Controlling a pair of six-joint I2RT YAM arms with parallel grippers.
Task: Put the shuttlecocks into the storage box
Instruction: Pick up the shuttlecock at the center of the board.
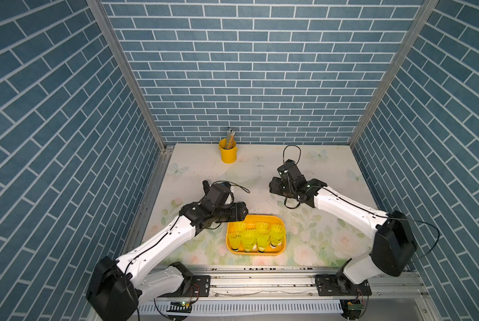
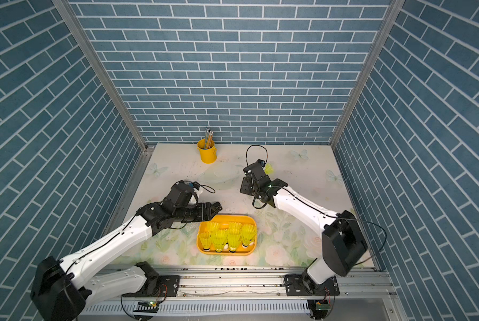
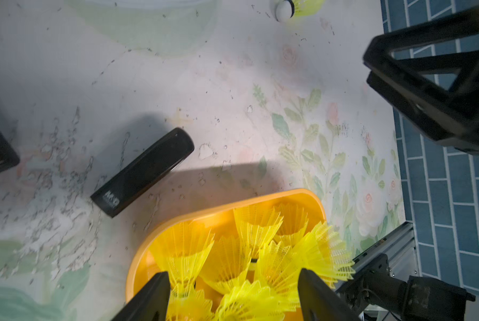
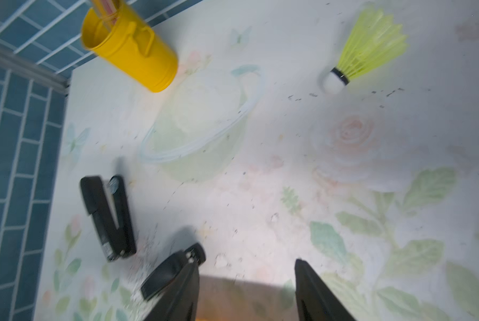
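Observation:
The orange-yellow storage box (image 1: 263, 215) lies near the table's front edge, and several neon yellow shuttlecocks (image 1: 262, 236) stand in it, skirts up. My left gripper (image 3: 234, 280) hovers over the box's far left part. It is open, with the packed shuttlecocks (image 3: 227, 258) just below its fingers and none gripped. In a top view it shows at the box's far rim (image 2: 217, 207). One more shuttlecock (image 4: 369, 47) lies on its side on the table, beyond my right arm (image 2: 268, 168). My right gripper (image 4: 248, 264) is open and empty, above bare table well short of it.
A yellow bucket (image 1: 227, 151) with pencils stands at the back wall. A pale printed oval (image 4: 202, 122) lies mid-table. Left of the oval lies a black stapler (image 4: 107, 216), and another black oblong thing (image 3: 143, 172) lies just beyond the box. Blue brick walls enclose three sides.

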